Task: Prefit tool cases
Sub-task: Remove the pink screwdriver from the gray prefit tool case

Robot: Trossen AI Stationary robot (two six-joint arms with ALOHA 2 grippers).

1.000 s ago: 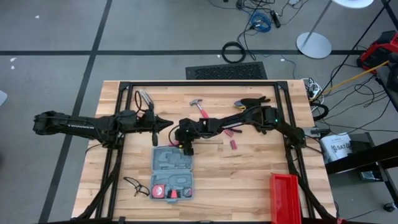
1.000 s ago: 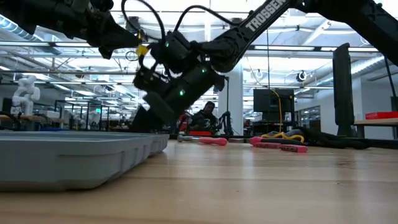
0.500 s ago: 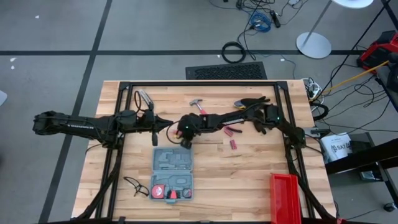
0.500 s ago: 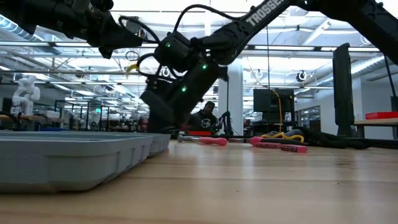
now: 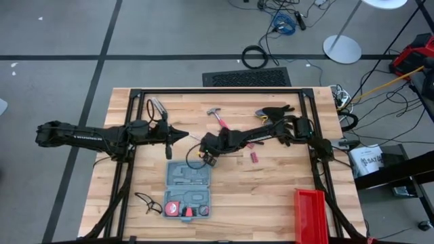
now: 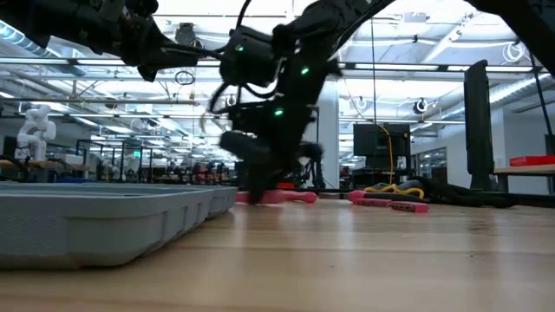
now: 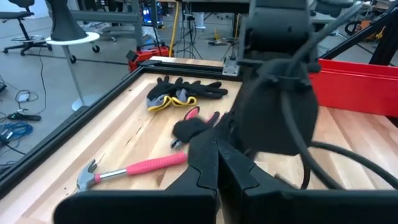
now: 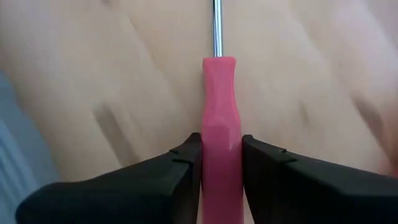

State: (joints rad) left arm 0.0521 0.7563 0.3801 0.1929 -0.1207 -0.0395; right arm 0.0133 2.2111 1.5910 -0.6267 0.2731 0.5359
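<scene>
The blue-grey tool case (image 5: pixel 188 190) lies open and flat on the wooden table, grey tray up, with red-handled tools at its near end (image 5: pixel 186 209). The low view shows its edge (image 6: pixel 95 217) at the left. My right gripper (image 5: pixel 209 158) hangs just past the case's far right corner, pointing steeply down and shut on a pink-handled screwdriver (image 8: pixel 219 99). My left gripper (image 5: pixel 184 134) is held shut above the table, beyond the case's far edge, and holds nothing. My right gripper pinches the screwdriver's pink handle (image 8: pixel 220 155) between its two fingers (image 8: pixel 180 168), one on each side. The fingers point down across the tool, and its metal shaft (image 8: pixel 216 25) sticks out sideways from them. I cannot tell whether the tip rests on the table.
A pink-handled hammer (image 5: pixel 217 116) and black gloves (image 5: pixel 274 110) lie toward the far edge. Small red tools (image 5: pixel 254 144) lie right of my right gripper. A red bin (image 5: pixel 312 215) stands at the near right corner. Safety glasses (image 5: pixel 149 203) lie left of the case.
My right gripper has rolled its wrist and tipped from a slant to pointing steeply down. It has also gone a little toward the table's right edge, from over the case's far edge to just beside it. My left arm has kept still.
</scene>
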